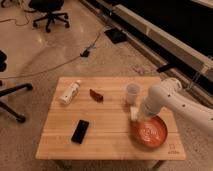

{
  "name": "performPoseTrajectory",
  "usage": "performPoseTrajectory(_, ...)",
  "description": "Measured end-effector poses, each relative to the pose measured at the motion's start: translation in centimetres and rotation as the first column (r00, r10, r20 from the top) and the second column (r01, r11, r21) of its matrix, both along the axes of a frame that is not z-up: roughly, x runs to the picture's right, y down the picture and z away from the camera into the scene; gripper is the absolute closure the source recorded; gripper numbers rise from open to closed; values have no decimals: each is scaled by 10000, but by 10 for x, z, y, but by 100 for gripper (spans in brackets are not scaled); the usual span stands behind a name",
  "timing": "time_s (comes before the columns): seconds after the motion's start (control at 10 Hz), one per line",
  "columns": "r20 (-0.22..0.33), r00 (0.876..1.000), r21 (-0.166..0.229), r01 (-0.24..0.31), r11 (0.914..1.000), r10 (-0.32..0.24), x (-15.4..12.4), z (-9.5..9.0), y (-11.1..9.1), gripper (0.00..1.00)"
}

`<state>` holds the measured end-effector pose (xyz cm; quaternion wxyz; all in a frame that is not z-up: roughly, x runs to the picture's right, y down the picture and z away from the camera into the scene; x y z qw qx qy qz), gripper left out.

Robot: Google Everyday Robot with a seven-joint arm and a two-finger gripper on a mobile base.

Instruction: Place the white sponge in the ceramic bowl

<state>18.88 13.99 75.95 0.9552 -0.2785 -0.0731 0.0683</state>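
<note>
The white sponge [133, 113] is a small pale block just off the left rim of the ceramic bowl [152, 134], an orange-red dish with pale swirls at the table's front right. My white arm comes in from the right and bends down. The gripper [138, 116] is right at the sponge, above the bowl's left edge. Whether the sponge rests on the table or hangs from the gripper does not show.
On the wooden table [105, 142] a translucent cup [132, 92] stands just behind the sponge. A white bottle [70, 92] lies at the back left, with a small red item [96, 95] beside it. A black phone [80, 131] lies front left. Office chairs and cables are on the floor beyond.
</note>
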Motion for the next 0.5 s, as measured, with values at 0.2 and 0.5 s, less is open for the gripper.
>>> performPoseTrajectory(0.2,-324,9994,-52,-121,9999,119,3,-1,-2,90)
performPoseTrajectory(0.5,-810,9959,-16,-397,9992,395,36,-3,-3,93)
